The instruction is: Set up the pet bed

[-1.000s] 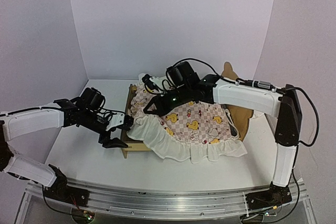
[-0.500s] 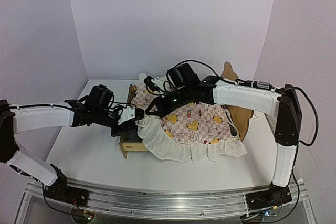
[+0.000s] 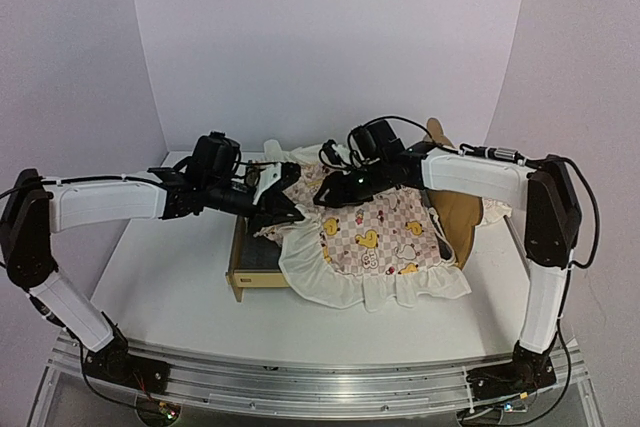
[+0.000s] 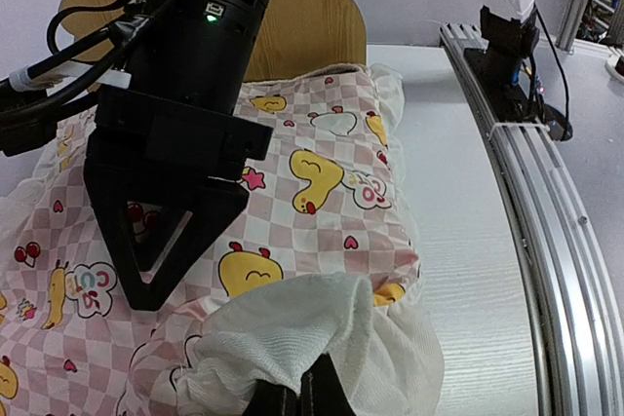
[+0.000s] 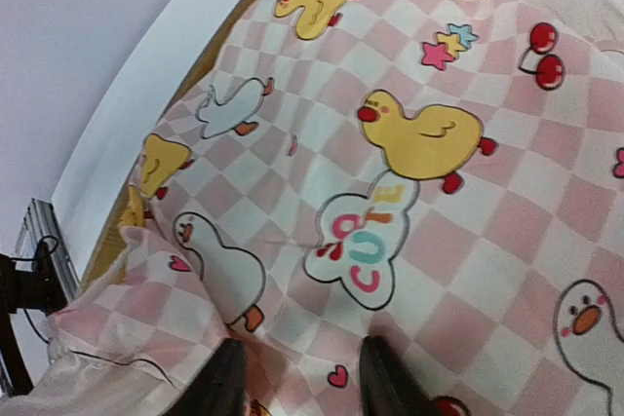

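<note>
The pet bed (image 3: 243, 272) is a light-wood frame whose eared headboard (image 3: 458, 215) stands at the right; its dark base shows at the left end. A pink checked duck quilt (image 3: 385, 232) with a cream ruffle lies over most of it. My left gripper (image 3: 285, 212) hangs over the bed's left end, shut on a fold of the quilt's cream edge (image 4: 292, 333), which is lifted off the frame. The fingers (image 4: 322, 398) are pressed together in the left wrist view. My right gripper (image 3: 325, 194) hovers just above the quilt (image 5: 419, 133), open (image 5: 302, 377), holding nothing.
A white frilled piece (image 3: 285, 153) lies at the bed's far left corner, behind the two grippers. The grippers are close together over the bed. White tabletop (image 3: 170, 287) surrounds the bed, with walls on three sides and a metal rail (image 3: 320, 382) along the near edge.
My left gripper came in from the left, shut on the quilt's ruffle and drew it up and back, baring more of the bed's left end. My right gripper opened and shifted slightly right.
</note>
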Available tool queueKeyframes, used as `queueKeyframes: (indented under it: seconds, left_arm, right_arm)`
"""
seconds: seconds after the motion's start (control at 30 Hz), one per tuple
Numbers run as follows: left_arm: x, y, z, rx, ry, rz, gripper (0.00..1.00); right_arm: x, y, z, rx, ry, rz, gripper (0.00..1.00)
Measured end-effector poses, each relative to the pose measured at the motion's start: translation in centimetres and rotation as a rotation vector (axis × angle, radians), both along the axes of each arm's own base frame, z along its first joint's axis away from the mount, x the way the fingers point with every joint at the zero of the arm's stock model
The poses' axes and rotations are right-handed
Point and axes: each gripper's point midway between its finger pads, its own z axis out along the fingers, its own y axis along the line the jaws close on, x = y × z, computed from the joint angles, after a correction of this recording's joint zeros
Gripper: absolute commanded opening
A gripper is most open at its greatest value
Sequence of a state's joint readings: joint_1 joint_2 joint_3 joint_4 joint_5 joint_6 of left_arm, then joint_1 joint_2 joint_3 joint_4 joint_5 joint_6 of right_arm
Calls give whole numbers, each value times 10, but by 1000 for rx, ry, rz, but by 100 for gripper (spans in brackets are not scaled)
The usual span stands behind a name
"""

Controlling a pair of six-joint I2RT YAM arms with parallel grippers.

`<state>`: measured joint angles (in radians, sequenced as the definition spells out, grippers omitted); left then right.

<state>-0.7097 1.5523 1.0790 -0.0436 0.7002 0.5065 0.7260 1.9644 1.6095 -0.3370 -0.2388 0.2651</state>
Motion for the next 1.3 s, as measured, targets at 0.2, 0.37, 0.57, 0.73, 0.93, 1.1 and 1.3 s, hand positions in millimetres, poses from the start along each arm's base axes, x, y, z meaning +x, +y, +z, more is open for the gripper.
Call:
queueKeyframes:
  seconds: [0.2,0.37,0.57,0.73,0.93,1.1,1.3]
  left_arm:
    - [10,-11,-2,-14,105,29,0]
    - [21,-18,11,-45,134,54,0]
    - [28,-20,21,-69,135,66,0]
    - [29,-20,19,-66,139,67,0]
    - [33,-18,18,-63,143,85,0]
    - [34,-19,20,-70,139,85,0]
    - [33,-19,20,-71,129,80,31]
  right_arm:
    - [-22,-45,18,-105,-70,-96,55]
    - [-99,-32,79,-26,-230,29,60]
    - [-130,1,58,28,-219,54,72]
    - [-105,17,4,-13,-146,-55,75]
    - [-75,29,-21,2,-117,-215,49]
    - [-61,24,-17,29,-130,-329,6]
    - [-47,2,-32,11,-137,-437,0]
